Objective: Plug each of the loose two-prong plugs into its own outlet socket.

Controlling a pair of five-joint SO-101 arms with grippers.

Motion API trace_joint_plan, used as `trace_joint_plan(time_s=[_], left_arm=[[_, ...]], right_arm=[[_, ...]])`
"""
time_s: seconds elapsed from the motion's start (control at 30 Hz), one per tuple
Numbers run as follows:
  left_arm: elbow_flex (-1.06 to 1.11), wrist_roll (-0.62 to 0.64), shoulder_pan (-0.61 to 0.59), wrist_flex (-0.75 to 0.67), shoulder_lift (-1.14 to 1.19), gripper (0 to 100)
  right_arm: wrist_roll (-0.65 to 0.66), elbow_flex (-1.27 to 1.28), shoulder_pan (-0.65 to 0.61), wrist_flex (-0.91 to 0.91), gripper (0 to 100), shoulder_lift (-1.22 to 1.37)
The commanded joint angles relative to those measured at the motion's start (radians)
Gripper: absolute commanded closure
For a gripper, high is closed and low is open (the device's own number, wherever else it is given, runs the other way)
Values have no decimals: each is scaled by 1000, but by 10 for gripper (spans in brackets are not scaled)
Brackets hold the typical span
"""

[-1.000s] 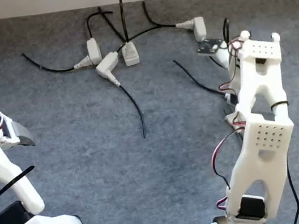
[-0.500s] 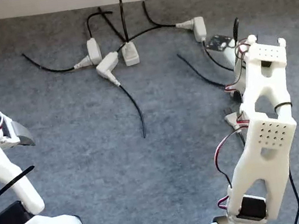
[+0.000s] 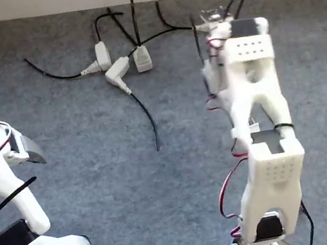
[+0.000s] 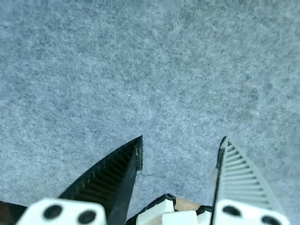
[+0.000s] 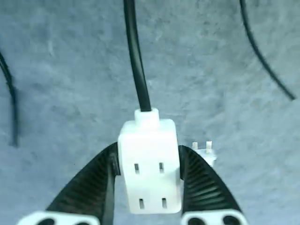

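jaws of the right gripper (image 5: 147, 151) clamp a white socket (image 5: 149, 164) at the top middle of the high view, a plug (image 5: 204, 151) just beside it. left gripper (image 4: 181, 139) gapes over carpet (image 4: 140, 70), left edge.

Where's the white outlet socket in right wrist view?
The white outlet socket sits between the black fingers of the right gripper, a white two-prong plug beside one finger.
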Motion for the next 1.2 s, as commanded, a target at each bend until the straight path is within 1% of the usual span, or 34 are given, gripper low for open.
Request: trace_joint_plan(time_s=[0.0,0.1,0.2,0.3,0.37,0.4,0.47,0.53,0.6,0.7,0.87,0.93,1.03,1.1,1.17], left_arm=[[15,0,-8,3,-5,740],[5,0,-88,-14,-4,739],[5,0,-168,-80,-5,739],[15,0,-216,-115,-4,738],[15,-2,-234,-118,-4,738],[12,-5,-243,-118,-4,738],[8,-51,-260,-118,-4,738],[7,-106,-268,-118,-4,738],[5,-132,-272,-118,-4,738],[5,-133,-282,-118,-4,738],[5,-133,-277,-118,-4,738],[5,-133,-274,-118,-4,738],[5,-133,-272,-118,-4,738],[5,-133,-272,-118,-4,738],[5,-133,-272,-118,-4,738]], right_arm=[[-324,-4,-77,41,946,-71],[-532,-4,-171,36,946,-68],[-661,-4,-308,5,946,-68],[-813,28,-437,-48,946,-51],[-882,65,-509,-111,940,-15],[-899,90,-533,-145,921,13],[-939,143,-549,-206,872,81],[-977,177,-547,-255,860,151],[-988,177,-542,-311,869,211],[-993,171,-533,-383,870,260],[-987,168,-539,-403,858,265],[-985,145,-549,-389,802,260],[-980,71,-545,-317,706,243],[-905,-15,-542,-255,690,223],[-772,-124,-530,-183,690,197]])
